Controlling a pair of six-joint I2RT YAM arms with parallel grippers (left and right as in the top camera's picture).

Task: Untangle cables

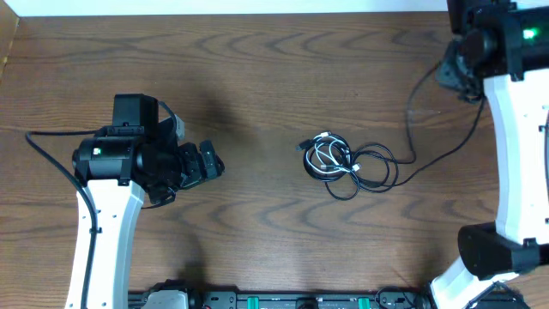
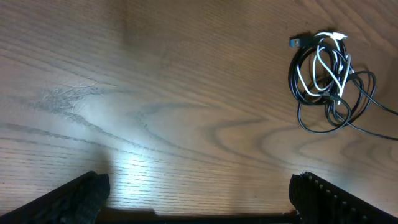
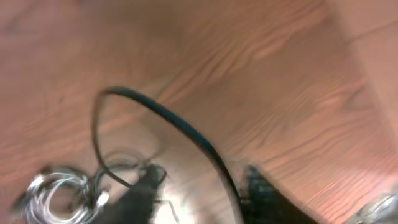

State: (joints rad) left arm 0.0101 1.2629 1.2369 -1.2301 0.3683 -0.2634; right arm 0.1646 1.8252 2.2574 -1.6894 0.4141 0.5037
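The cables [image 1: 334, 160] lie in a tangled bundle at the table's middle, black loops with a white cord [image 1: 326, 154] wound through them. The bundle also shows in the left wrist view [image 2: 323, 74] at the upper right, and blurred in the right wrist view [image 3: 59, 193]. One black cable [image 1: 409, 120] runs from the bundle up to my right gripper [image 1: 453, 73] at the far right. In the right wrist view this cable [image 3: 180, 127] passes along the inner side of one finger, and the fingers [image 3: 205, 196] stand apart. My left gripper [image 1: 206, 163] is open and empty, left of the bundle [image 2: 199, 196].
The wooden table [image 1: 257, 77] has its far edge at the top. The left arm's own thick black wire [image 1: 47, 146] loops at the left. A rail with fittings [image 1: 283, 300] runs along the front edge.
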